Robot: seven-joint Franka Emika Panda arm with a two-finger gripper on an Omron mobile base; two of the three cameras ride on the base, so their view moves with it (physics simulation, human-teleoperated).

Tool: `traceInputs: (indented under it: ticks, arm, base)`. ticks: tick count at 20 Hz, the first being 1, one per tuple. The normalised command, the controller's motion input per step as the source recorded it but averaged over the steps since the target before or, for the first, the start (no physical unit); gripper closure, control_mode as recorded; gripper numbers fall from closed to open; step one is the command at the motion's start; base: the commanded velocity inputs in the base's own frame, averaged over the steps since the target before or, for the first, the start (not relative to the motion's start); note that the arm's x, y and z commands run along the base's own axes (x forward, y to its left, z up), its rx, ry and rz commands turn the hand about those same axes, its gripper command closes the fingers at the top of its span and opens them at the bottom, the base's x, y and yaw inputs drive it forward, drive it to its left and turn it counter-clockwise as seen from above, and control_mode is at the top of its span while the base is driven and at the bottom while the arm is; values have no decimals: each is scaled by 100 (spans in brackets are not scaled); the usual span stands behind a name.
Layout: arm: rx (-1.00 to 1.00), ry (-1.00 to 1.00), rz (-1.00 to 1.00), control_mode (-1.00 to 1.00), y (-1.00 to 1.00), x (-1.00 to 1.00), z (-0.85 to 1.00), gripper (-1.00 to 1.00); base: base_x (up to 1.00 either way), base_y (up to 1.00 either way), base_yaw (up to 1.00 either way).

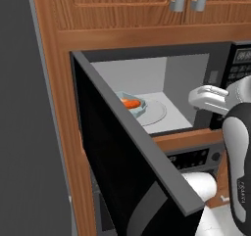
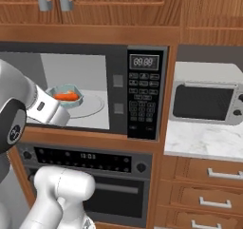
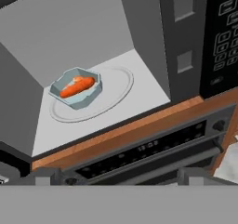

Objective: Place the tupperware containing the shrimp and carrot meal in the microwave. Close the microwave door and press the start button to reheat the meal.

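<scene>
A wood-panelled kitchen wall holds the microwave (image 2: 85, 90), built in above a black oven (image 2: 90, 176), with a small white countertop appliance (image 2: 206, 100) on the marble counter (image 2: 199, 142) to the right. The tupperware (image 3: 76, 87) with the shrimp and carrot meal (image 3: 77, 86) sits on the round glass turntable (image 3: 116, 86), toward the cavity's back left corner, so the placing looks done. The gripper (image 3: 116, 174) hangs outside the cavity mouth, jaws spread wide and holding nothing. The microwave door (image 1: 127, 156) stands swung fully out at the left.

The step in hand looks to be closing that door. To do it well, the arm should clear the door's free edge, get round to the door's outer face and push steadily near its far edge until it seats flush. Only then reach for the keypad column (image 2: 144, 97) at right.
</scene>
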Motion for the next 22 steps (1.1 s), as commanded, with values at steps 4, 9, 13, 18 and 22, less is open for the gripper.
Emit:
traceInputs:
  ticks: [4, 9, 13, 18, 22]
  arm:
    - [0, 0, 0, 100, 0, 0, 0, -100]
    - [0, 0, 0, 100, 0, 0, 0, -100]
    - [0, 0, 0, 100, 0, 0, 0, -100]
    - [0, 0, 0, 100, 0, 0, 0, -100]
    - [0, 0, 0, 100, 0, 0, 0, -100]
  base:
    - [-38, -18, 0]
    - [-29, -28, 0]
    - [-26, -46, 0]
    - [-25, -34, 0]
    - [-38, -6, 0]
